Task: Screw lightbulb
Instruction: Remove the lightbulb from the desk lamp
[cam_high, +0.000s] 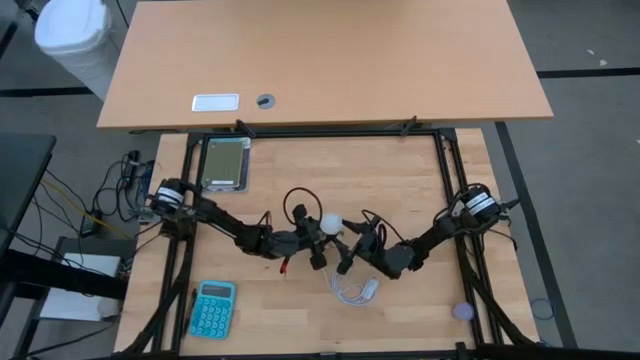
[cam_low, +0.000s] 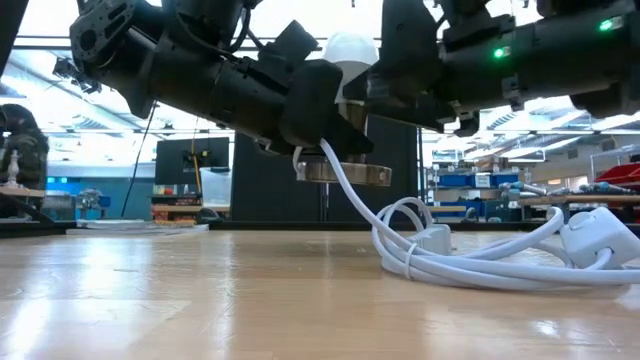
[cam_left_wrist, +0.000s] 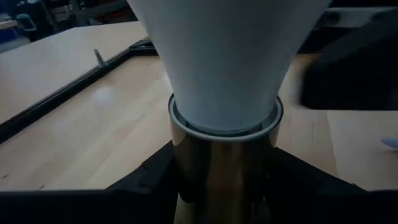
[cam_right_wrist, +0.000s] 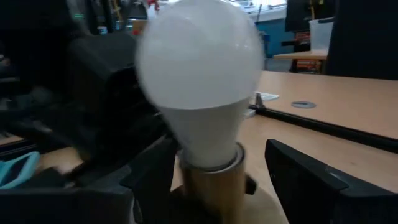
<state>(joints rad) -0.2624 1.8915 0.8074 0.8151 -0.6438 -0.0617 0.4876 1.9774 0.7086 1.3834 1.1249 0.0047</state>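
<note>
The lightbulb (cam_high: 331, 223) is standing upright in the socket (cam_low: 347, 172), its narrow base seated in the socket's metal collar and its frosted globe pointing up. The pair is being held clear of the counter (cam_high: 400, 190), with a gap showing beneath the socket's round disc in the low view. The white cord (cam_low: 470, 262) is running down from the socket and lying in loose coils on the counter beside and below the lightbulb.

The left gripper (cam_high: 312, 240) is reaching in from one side of the lightbulb; its fingers (cam_left_wrist: 149, 180) are sitting on either side of the metal collar just under the lightbulb, clamped on the socket. The right gripper (cam_high: 352, 246) is coming in from the opposite side, and its two fingers (cam_right_wrist: 311, 180) are standing apart, flanking the lightbulb's neck and the collar without visibly pressing on either. The two grippers are nearly meeting around the lightbulb.

Other items, placed from the lightbulb in the overhead view: a teal calculator (cam_high: 212, 308) is lying well apart toward the near left corner of the counter; a grey rectangular device (cam_high: 225, 163) is resting toward the far left; a small lilac disc (cam_high: 462, 311) is sitting near the right edge, on the near side. A second, larger tabletop (cam_high: 330, 60) is lying beyond the counter, carrying a white card (cam_high: 215, 102).
</note>
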